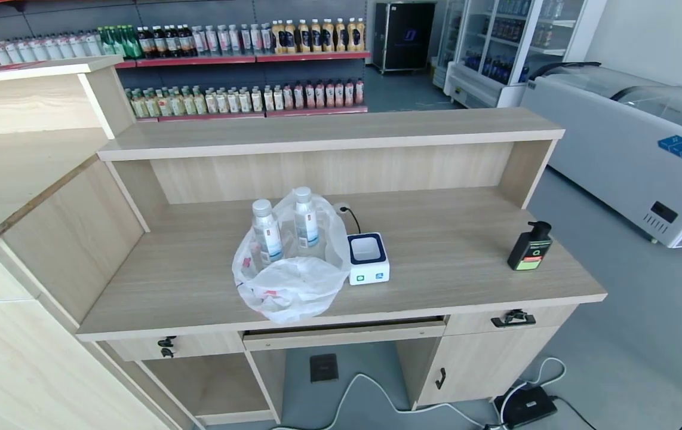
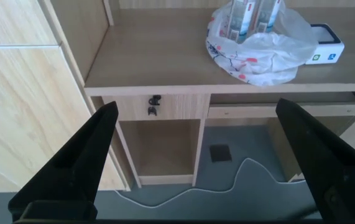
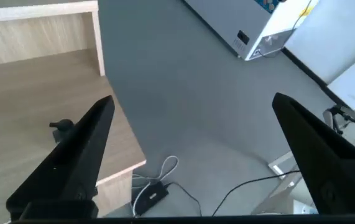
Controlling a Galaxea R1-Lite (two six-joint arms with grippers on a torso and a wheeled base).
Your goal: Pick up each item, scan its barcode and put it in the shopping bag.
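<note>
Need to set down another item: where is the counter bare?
Bare wood lies between the scanner and the pump bottle, and left of the shopping bag up to the side wall. The middle is crowded: bag, two bottles, scanner.

Bright, even daylight w/ soft shadows. Deeper shade under light wood-grain counter (image 2: 158, 56) ahead of left pincer (image 2: 196, 107); its black fingers (image 2: 71, 168) read as dark silhouettes. Head-view lines bow at edges.

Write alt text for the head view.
Two bottles stand upright inside a white plastic shopping bag on a wooden counter, with a small white scanner beside the bag. A dark pump bottle stands apart near the counter's right end; shelves of drinks line the back.
</note>
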